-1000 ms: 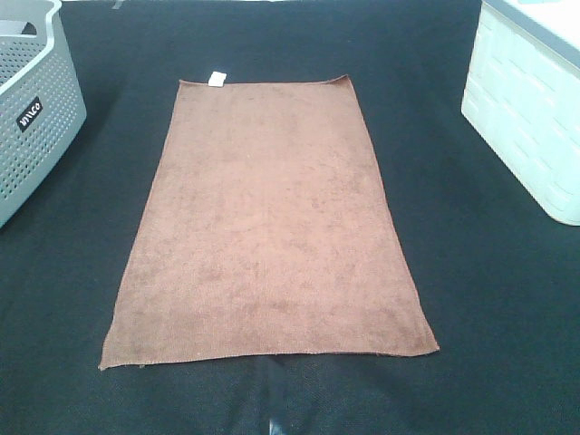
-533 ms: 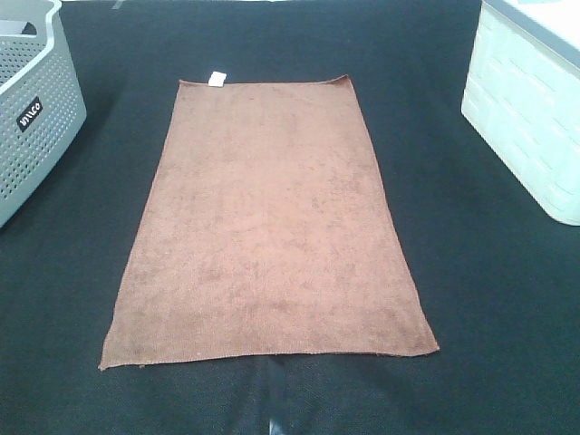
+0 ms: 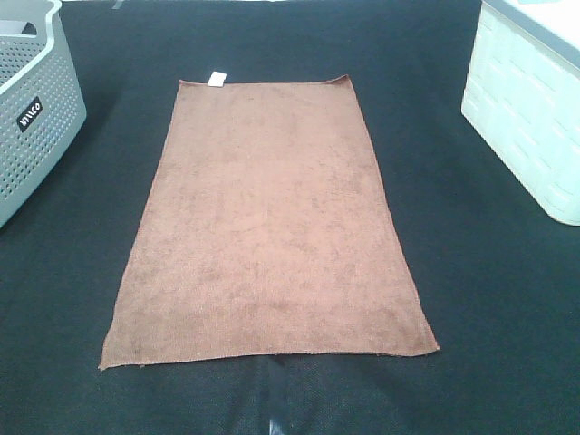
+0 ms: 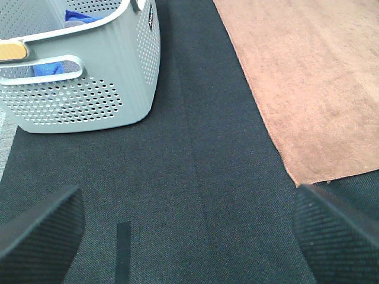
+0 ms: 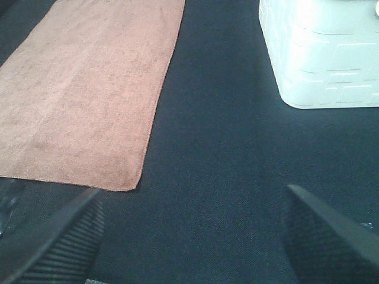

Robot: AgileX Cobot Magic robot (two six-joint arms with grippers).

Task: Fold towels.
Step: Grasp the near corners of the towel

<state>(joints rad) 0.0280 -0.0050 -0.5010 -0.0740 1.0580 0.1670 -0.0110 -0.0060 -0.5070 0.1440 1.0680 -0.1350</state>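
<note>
staged laundry workbench, lab-like: black mat (image 3: 471, 299), brown towel (image 3: 272, 227), perforated grey basket (image 3: 36, 136), white crate (image 3: 526, 118).

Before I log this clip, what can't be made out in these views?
- Grey basket: cut off by the high view's left edge; the blue item inside, left wrist view, is mostly hidden by its wall.
- White bin: cut by the right edge; inside unseen everywhere.
- Tag on the towel: too small to read.
- Left tool and right tool: absent from the high view; wrist views crop all but fingertips.
</note>
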